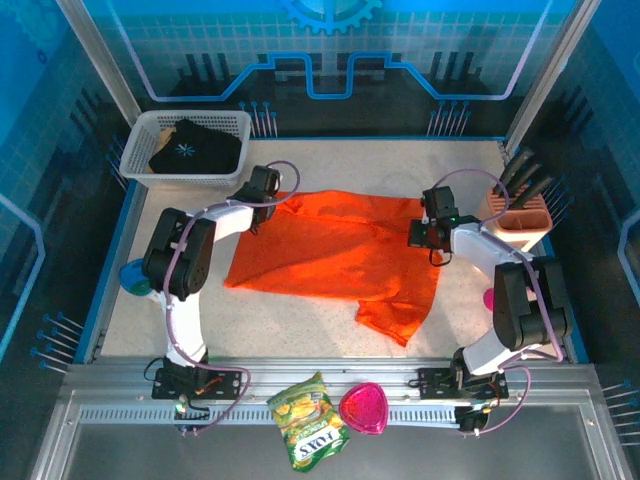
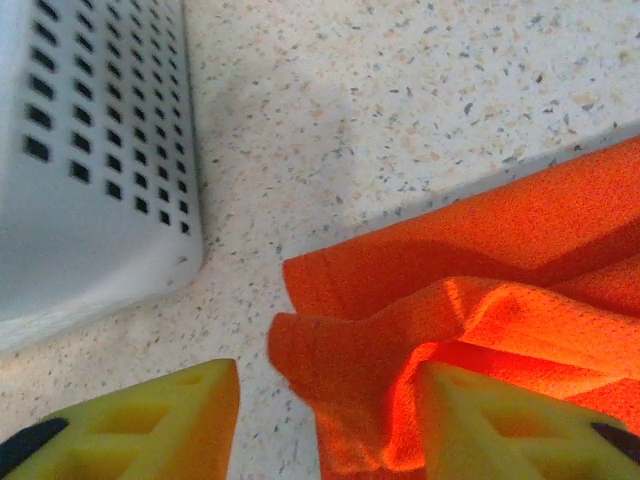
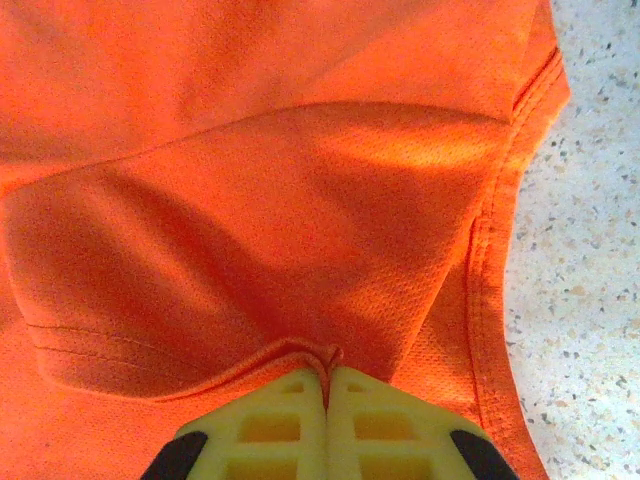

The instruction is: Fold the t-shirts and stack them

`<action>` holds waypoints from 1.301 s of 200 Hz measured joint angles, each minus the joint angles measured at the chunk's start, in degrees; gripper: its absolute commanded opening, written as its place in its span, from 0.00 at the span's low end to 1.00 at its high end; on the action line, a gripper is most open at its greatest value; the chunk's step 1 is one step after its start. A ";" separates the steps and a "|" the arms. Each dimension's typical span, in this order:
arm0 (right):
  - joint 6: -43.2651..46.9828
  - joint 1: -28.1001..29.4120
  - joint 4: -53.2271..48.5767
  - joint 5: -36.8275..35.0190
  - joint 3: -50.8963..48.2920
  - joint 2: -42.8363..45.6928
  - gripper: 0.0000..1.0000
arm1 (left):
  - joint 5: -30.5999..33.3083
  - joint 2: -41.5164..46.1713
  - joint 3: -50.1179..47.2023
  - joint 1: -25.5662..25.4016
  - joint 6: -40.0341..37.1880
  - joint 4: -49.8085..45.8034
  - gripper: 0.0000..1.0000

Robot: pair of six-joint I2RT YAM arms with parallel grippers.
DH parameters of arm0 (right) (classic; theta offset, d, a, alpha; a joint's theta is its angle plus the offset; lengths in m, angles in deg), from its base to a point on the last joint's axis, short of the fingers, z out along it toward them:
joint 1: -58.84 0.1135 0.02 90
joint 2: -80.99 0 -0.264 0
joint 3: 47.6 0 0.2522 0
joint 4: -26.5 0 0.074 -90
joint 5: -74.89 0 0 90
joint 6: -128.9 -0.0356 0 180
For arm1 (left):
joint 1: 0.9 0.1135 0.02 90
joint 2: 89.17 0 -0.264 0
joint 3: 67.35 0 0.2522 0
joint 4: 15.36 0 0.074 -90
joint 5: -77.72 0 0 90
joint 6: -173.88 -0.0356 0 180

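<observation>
The orange t-shirt (image 1: 335, 255) lies spread over the middle of the table, partly folded over itself. At its far left corner, my left gripper (image 1: 262, 190) stands open; its yellow fingers (image 2: 165, 415) are apart, with a rumpled corner of the orange t-shirt (image 2: 400, 350) lying loose between them. At the cloth's far right edge, my right gripper (image 1: 428, 222) is shut on a pinched fold of the orange t-shirt (image 3: 250, 200). The black t-shirt (image 1: 190, 150) with a light blue starburst lies in the white basket (image 1: 140, 165).
The white basket's wall (image 2: 90, 150) stands close to the left gripper. A pink rack (image 1: 520, 215) with dark tools is at the right. A snack bag (image 1: 308, 420) and a pink bowl (image 1: 363, 407) rest on the near rail. A blue object (image 1: 133, 277) sits at the left edge.
</observation>
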 measured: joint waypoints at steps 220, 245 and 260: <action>-2.38 4.85 -12.44 5.05 18.62 -10.21 0.20 | -3.21 -16.35 34.49 -1.25 10.84 -25.64 0.00; -3.26 5.40 -11.32 6.84 22.29 -16.50 0.15 | -0.98 -19.52 36.94 -1.25 11.65 -28.63 0.00; -3.61 5.99 -10.97 7.85 24.24 -19.45 0.14 | 0.11 -20.00 37.22 -1.25 11.69 -29.57 0.00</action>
